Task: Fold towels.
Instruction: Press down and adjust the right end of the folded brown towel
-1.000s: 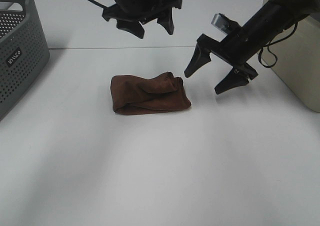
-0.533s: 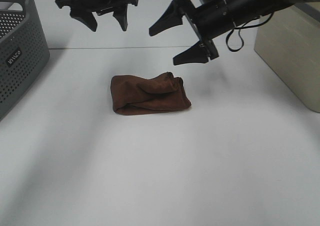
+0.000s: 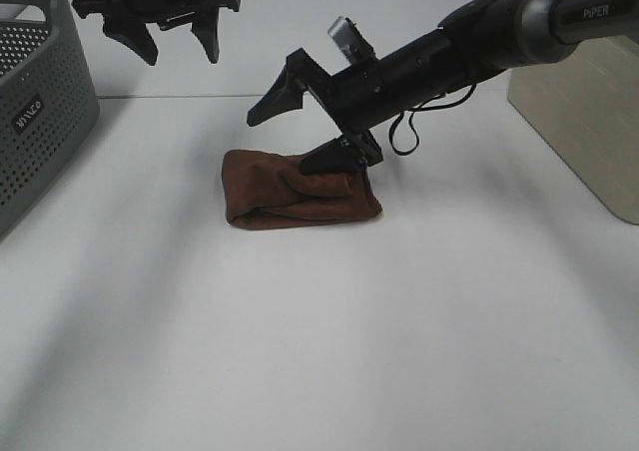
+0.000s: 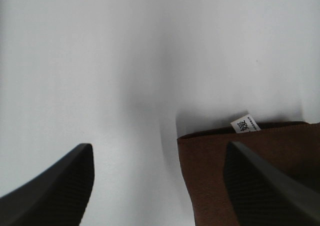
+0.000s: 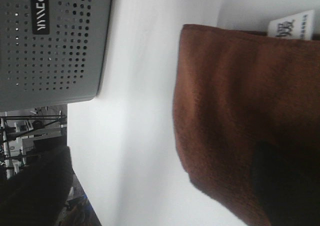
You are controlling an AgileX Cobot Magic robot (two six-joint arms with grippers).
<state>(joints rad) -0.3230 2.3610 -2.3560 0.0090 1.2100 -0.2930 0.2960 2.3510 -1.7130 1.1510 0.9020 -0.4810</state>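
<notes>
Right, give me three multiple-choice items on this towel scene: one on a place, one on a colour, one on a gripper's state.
1. Where does the grey perforated basket stand in the exterior high view?
A. At the table's left edge
B. On the towel
C. At the right, by the beige box

2. What colour is the folded towel?
A. Blue
B. Reddish-brown
C. White

3. How is the right gripper?
A. Shut, high above the basket
B. Open, its lower finger on the towel
C. Shut on the tag

Key: 1 A, the basket sits at the left, apart from the towel. 2 B, the cloth is reddish-brown in all views, with a white tag. 3 B, its jaws are spread, one fingertip touching the towel's top.
</notes>
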